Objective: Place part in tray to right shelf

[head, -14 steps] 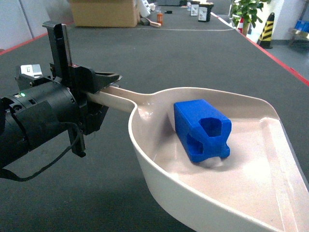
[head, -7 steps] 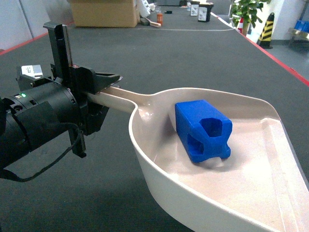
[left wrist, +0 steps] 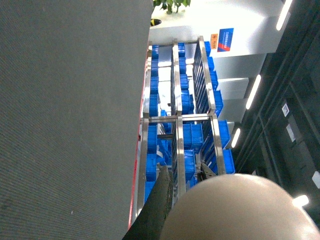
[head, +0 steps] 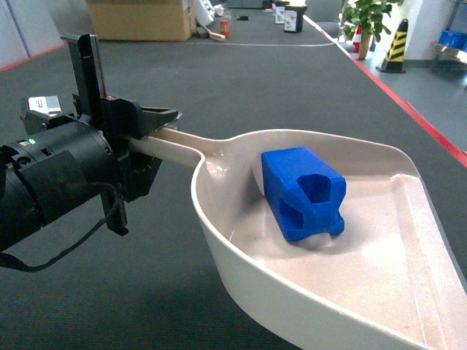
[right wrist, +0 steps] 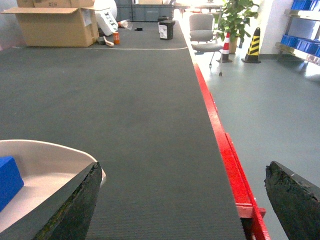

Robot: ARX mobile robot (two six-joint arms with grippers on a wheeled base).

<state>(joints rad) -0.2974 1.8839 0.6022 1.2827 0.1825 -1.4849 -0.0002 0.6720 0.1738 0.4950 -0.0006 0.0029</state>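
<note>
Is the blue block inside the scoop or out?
Inside. The blue block rests on the scoop's floor, ringed by its raised sides.

I see dark grey carpet (head: 241, 80) edged on the right by a red strip (right wrist: 225, 145), with a cardboard box (head: 139, 18), potted plant (right wrist: 235, 17) and striped cone (head: 396, 45) far off.
</note>
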